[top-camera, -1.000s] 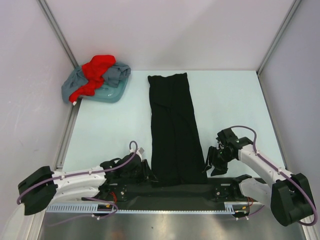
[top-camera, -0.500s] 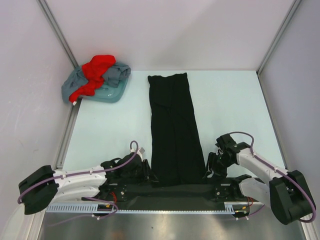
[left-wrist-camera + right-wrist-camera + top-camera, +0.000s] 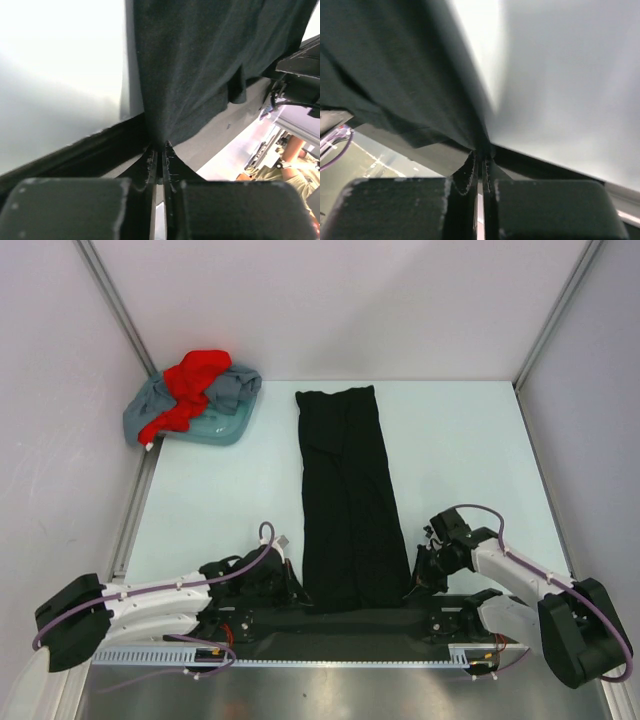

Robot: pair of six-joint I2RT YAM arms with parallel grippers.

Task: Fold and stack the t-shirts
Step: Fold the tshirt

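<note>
The black t-shirt (image 3: 347, 500) lies folded into a long narrow strip down the middle of the table, its near end at the arms' bases. My left gripper (image 3: 297, 592) is shut on the strip's near left corner; in the left wrist view the dark cloth (image 3: 200, 65) runs into the pinched jaws of the left gripper (image 3: 160, 147). My right gripper (image 3: 412, 588) is shut on the near right corner; the black cloth (image 3: 395, 75) enters the closed jaws of the right gripper (image 3: 482, 154). A red t-shirt (image 3: 190, 380) lies crumpled on a grey-blue t-shirt (image 3: 215, 410) at the far left corner.
White walls with metal posts (image 3: 115, 300) close in the table on three sides. A black strip (image 3: 340, 625) and a toothed rail (image 3: 300, 655) run along the near edge between the arm bases.
Both grippers have closed on the near corners of the black t-shirt. The right gripper moved down and inward toward the shirt's corner; the left one barely shifted.
</note>
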